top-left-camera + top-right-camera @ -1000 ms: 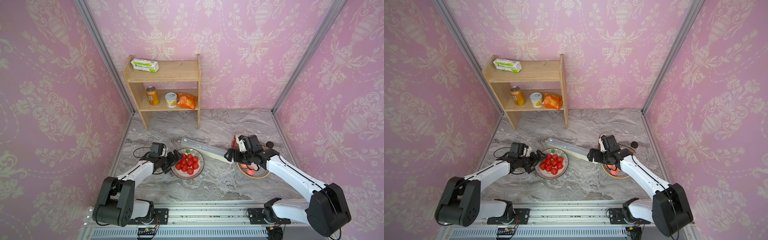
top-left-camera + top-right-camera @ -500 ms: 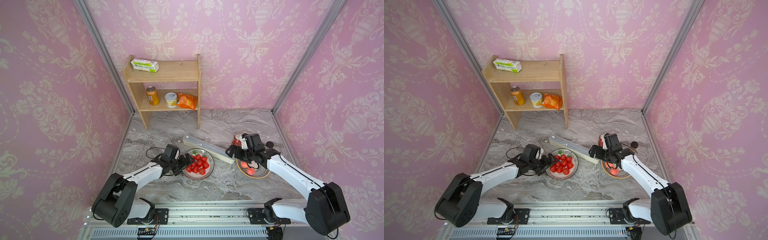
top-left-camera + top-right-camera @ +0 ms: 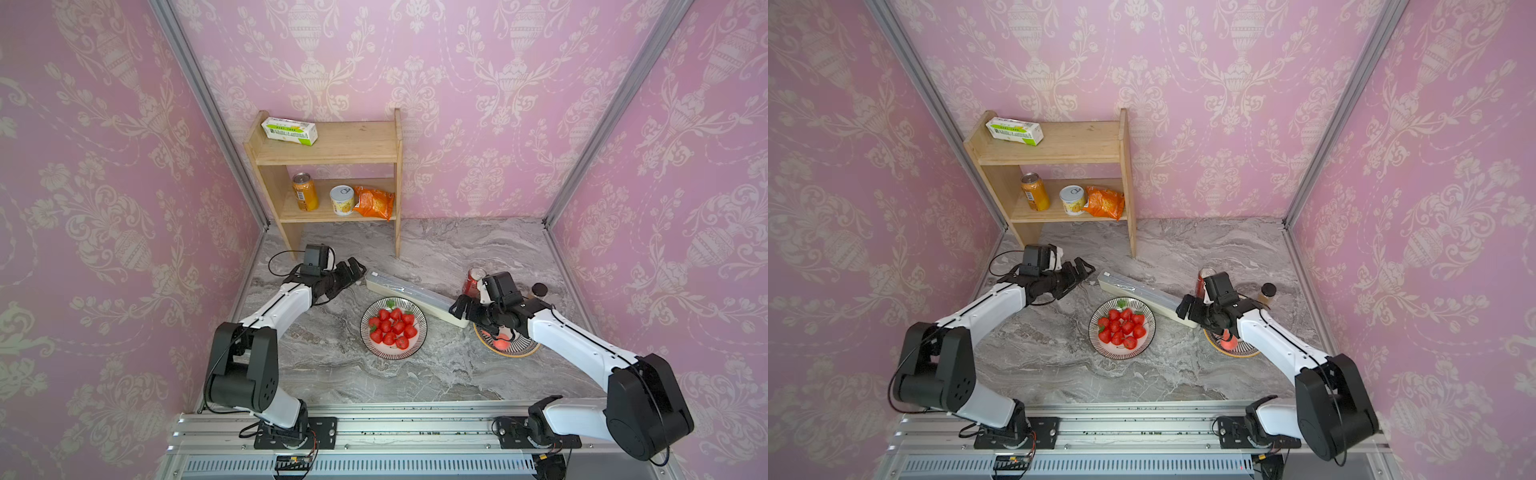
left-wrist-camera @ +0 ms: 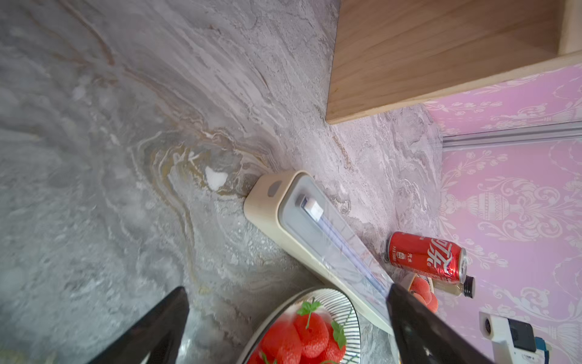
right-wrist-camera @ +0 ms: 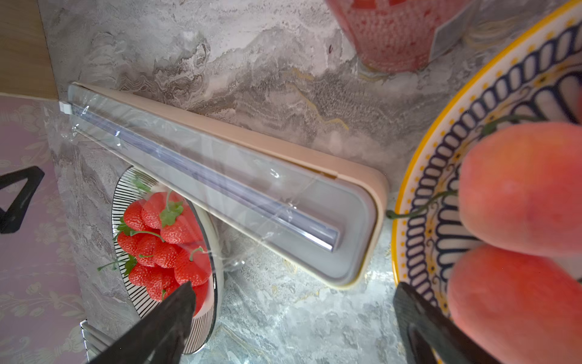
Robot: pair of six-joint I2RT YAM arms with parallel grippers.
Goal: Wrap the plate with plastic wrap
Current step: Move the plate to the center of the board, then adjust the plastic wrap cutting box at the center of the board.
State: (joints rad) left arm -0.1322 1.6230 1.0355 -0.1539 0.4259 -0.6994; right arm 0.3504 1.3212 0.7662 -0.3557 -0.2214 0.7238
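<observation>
At the back left stands a wooden shelf [image 3: 332, 145] with a green-and-white carton [image 3: 289, 131] on its top board. In front of it the left gripper [image 3: 356, 272] hovers low over the marble table [image 3: 332, 374], its jaws spread wide and empty, just beside the left end of the cream dispenser box [image 3: 409, 297] but apart from it. The box lies slantwise across the table, grey top up. The plastic wrap [image 5: 163, 148] lies over that grey top as a clear crinkly film, and a loose edge hangs off the near side toward the striped plate [image 3: 393, 354]. That plate, heaped with strawberries [image 3: 392, 327], sits just in front of the box's middle and bears no film. At the box's right end the right gripper [image 3: 459, 311] is also wide open and holds nothing; the wrist view shows the end just ahead of its fingertips [image 5: 176, 302]. Behind it stands a red cola can [image 3: 473, 280]. Under the right arm is a yellow-rimmed patterned plate [image 3: 519, 351] with peaches [image 5: 519, 189], and a small dark-capped bottle [image 3: 539, 289] stands farthest right.
</observation>
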